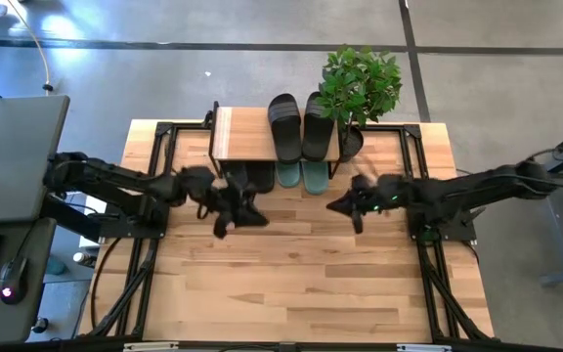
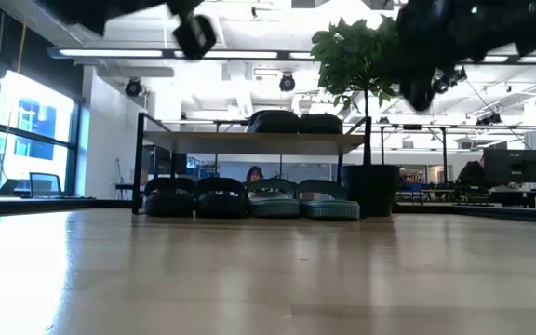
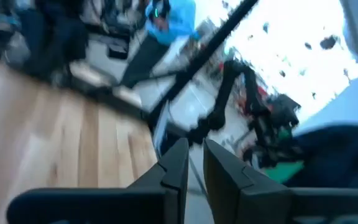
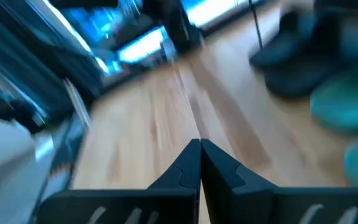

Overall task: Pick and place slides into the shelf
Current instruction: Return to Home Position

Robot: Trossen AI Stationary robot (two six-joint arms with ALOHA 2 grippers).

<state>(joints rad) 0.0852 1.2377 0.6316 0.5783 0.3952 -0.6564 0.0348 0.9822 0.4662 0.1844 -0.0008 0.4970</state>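
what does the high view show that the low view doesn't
Only the high view shows both arms whole, with the left gripper and right gripper raised over the table in front of the shelf, and the black pair's straps from above. Only the low view shows the slides under the shelf fully: a black pair beside the green pair, plus the room behind. Both show the shelf, the pair on top and the potted plant.

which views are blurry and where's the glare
Both wrist views are smeared by motion blur, though each hand, left and right, stays sharp. The low view is backlit by bright ceiling lights, so the shelf and plant look dark. The high view is clearest.
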